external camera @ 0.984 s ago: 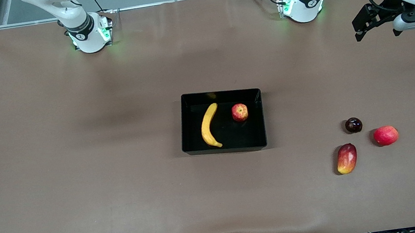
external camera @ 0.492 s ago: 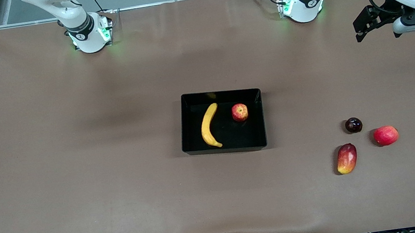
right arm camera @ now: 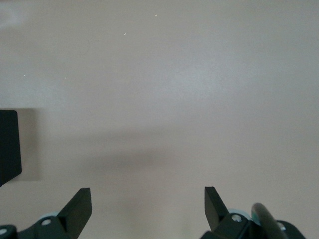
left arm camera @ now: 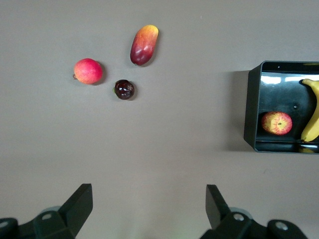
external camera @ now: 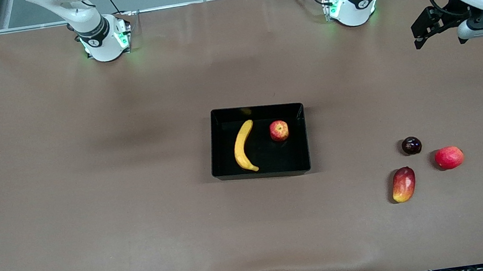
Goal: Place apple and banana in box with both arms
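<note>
Inside the box (external camera: 302,137) I'm seeing the banana (external camera: 243,147) and the apple (external camera: 279,131) lying side by side, not touching. Left gripper (left arm camera: 149,206) is hanging over the table's left-arm end w/ fingers spread, carrying nothing. Right gripper (right arm camera: 148,209) is waiting over bare table at the right-arm end, likewise spread and unloaded.

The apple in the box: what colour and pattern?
The apple is red with yellow streaks and a pale stem dimple; the left wrist view shows it best.
</note>
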{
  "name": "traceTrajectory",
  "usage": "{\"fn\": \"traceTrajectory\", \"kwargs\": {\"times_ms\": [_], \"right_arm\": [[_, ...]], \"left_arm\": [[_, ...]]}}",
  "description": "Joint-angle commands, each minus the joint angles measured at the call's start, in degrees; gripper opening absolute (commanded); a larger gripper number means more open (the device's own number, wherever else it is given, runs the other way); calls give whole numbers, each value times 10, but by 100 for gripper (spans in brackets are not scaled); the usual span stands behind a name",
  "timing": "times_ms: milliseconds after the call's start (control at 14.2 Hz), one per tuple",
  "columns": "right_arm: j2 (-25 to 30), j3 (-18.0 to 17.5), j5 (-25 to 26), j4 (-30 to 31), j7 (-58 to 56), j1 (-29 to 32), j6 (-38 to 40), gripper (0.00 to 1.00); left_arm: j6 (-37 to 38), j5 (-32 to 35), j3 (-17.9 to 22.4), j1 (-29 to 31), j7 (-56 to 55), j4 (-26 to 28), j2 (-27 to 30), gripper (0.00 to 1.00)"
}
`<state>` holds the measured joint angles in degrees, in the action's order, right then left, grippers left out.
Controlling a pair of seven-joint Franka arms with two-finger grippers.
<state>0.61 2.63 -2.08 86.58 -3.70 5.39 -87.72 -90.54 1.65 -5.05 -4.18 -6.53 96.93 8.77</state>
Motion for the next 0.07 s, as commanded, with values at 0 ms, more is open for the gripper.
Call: {"fn": "traceTrajectory", "kwargs": {"times_ms": [0], "right_arm": [[-3, -8, -12, -6, 4, 12, 4, 100]], "left_arm": [[11, -6, 2, 4, 10, -22, -6, 100]]}}
